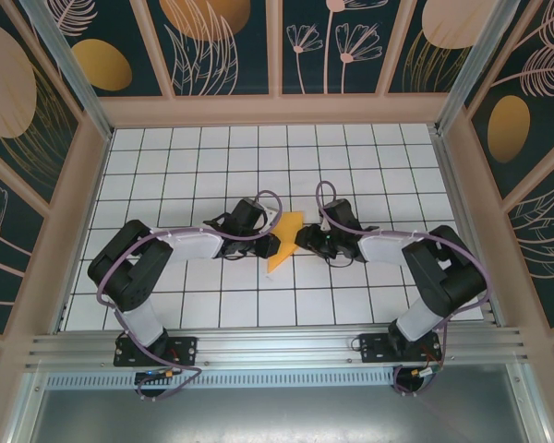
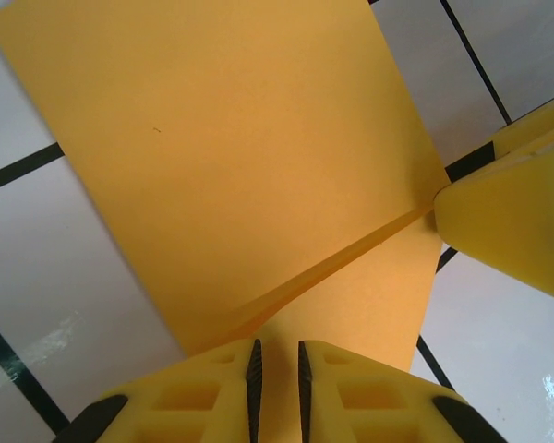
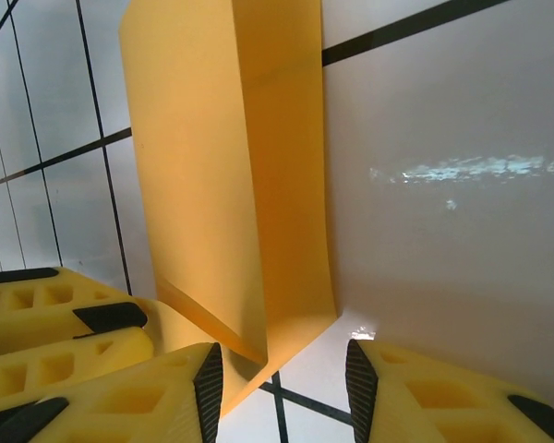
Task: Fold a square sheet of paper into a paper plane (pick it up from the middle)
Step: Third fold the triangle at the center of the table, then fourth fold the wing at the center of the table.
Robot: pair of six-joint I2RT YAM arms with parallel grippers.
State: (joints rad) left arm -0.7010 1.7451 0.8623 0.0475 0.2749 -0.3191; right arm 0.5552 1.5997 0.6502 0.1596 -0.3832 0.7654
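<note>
hovering half-open over paper, right gripper

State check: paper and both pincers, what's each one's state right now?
square sheet of paper: folded over, top flap lifted, not yet a plane.
left pincer: jaws a narrow slit apart over the paper, gripping nothing.
right pincer: open at the paper's corner, holding nothing.

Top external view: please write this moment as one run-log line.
square sheet of paper: folded, one flap raised, between grippers | left gripper: jaws nearly together over paper, grip unclear | right gripper: open at paper corner
</note>
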